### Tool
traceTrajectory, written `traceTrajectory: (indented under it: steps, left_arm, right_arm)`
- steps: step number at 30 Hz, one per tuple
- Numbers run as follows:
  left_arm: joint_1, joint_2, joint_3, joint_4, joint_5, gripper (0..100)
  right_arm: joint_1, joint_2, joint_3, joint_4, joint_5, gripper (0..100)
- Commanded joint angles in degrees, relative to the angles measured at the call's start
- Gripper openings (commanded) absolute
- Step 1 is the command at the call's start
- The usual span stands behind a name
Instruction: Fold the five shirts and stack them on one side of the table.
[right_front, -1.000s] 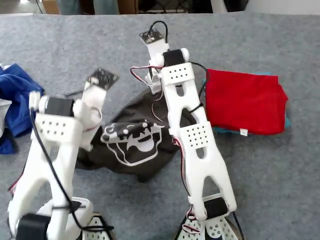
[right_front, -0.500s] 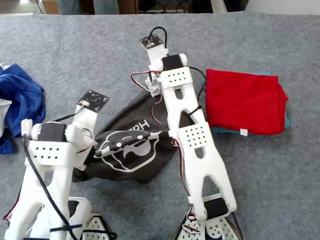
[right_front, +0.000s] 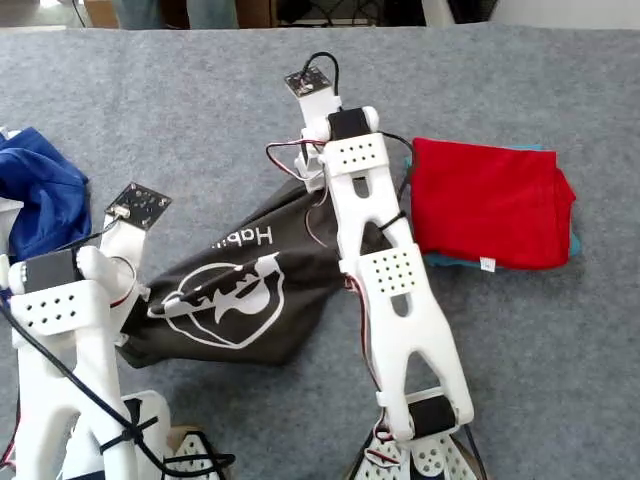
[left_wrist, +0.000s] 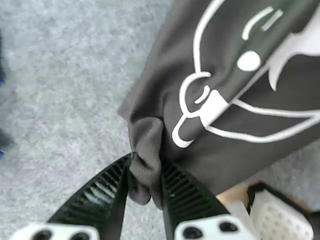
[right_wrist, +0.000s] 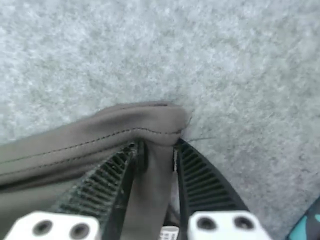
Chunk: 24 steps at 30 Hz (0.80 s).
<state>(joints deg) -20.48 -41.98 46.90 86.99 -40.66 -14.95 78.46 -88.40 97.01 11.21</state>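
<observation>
A dark brown shirt (right_front: 235, 295) with a white printed face lies stretched between the two arms on the grey table. My left gripper (left_wrist: 146, 167) is shut on a bunched corner of the brown shirt (left_wrist: 230, 100) at its near left end. My right gripper (right_wrist: 156, 150) is shut on a folded edge of the brown shirt (right_wrist: 75, 150) at its far end, under the right arm (right_front: 375, 240). A folded red shirt (right_front: 490, 200) lies on a teal one (right_front: 573, 243) at the right. A crumpled blue shirt (right_front: 35, 200) sits at the left edge.
The grey felt table (right_front: 150, 90) runs open across the back and at the front right. The left arm (right_front: 65, 320) stands at the near left, close to the blue shirt.
The left arm has pulled its end of the brown shirt toward the near left, and the shirt has stretched out from a bunched heap into a long diagonal. The right arm has stayed nearly in place.
</observation>
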Motion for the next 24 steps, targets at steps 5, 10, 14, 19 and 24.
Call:
traceTrajectory:
  steps: [5,10,14,19,24]
  left_arm:
    - [-0.7,-1.1,-3.7,7.0,-11.0,3]
    - [-1.1,-1.0,-2.2,11.4,-20.7,3]
    - [-1.5,-1.2,0.3,12.1,-26.8,3]
    - [-3.7,-1.2,-1.0,12.1,-33.0,3]
    - [-3.7,-1.1,-0.5,12.0,-34.6,3]
  right_arm:
    - [1.8,-5.1,0.7,4.3,0.7,10.8]
    - [2.5,-12.5,16.8,4.3,1.4,27.8]
    - [3.4,-21.1,32.0,4.2,1.7,38.7]
    - [3.4,-32.4,41.5,3.7,4.8,37.6]
    - [3.3,-37.0,41.5,0.9,4.8,36.8]
